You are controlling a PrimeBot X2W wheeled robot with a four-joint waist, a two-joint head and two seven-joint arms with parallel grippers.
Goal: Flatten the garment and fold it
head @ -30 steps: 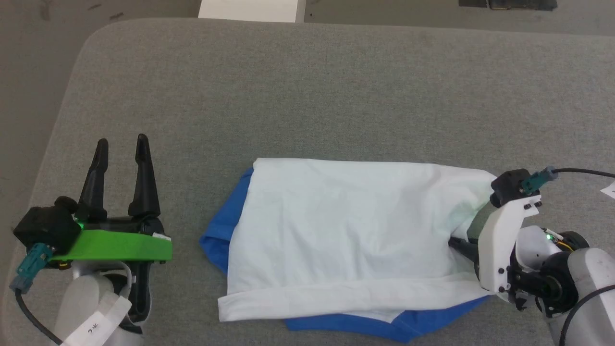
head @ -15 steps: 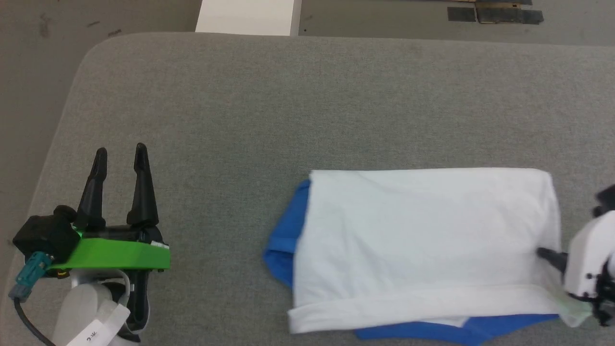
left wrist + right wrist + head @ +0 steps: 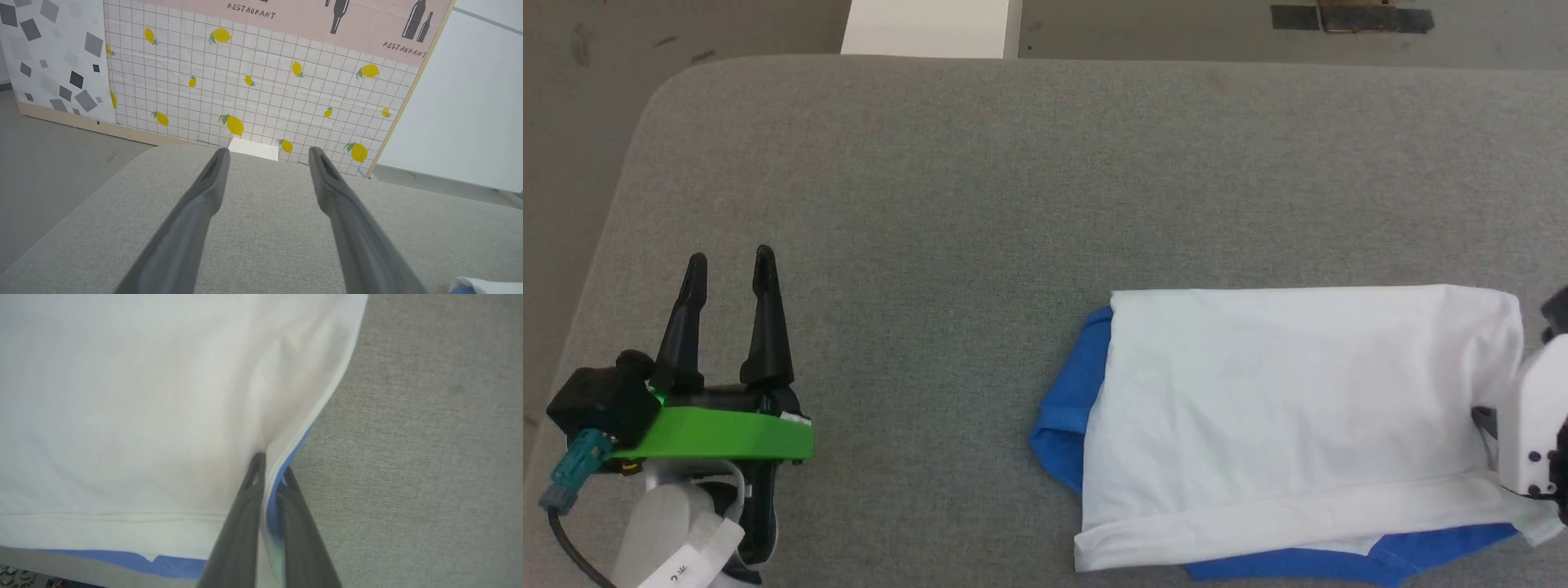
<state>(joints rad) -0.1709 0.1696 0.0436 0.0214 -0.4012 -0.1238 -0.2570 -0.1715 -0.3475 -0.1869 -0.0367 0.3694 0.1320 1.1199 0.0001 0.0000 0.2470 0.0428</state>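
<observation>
Garment status, biggest stuff first. The grey fabric-covered table [image 3: 931,204] takes up most of the head view, and the garment [image 3: 1298,408] sits on its near right part, with lots of bare cloth surface to the left and beyond it. It's already a rough rectangle: a white panel lies on top, with a blue sleeve [image 3: 1066,416] bunched out at its left end and a blue strip peeking from under the near edge. The white hem [image 3: 1258,523] runs along that near side as a thick rolled band, so it's not properly flat yet.

The left gripper [image 3: 729,255] is way off to the left, well apart from the shirt, jaws spread with nothing between them. My guess is it's parked there so it doesn't pin or snag the fabric.

The right gripper [image 3: 271,465] is the busy one. In the right wrist view its fingers [image 3: 241,522] are pinched together on the shirt's right-hand edge, with a white layer and a sliver of blue caught between them. Grabbing both layers at the end makes sense if the plan is to tension the stack sideways and smooth it, or to lift that end over for the next fold. Can't tell which.
</observation>
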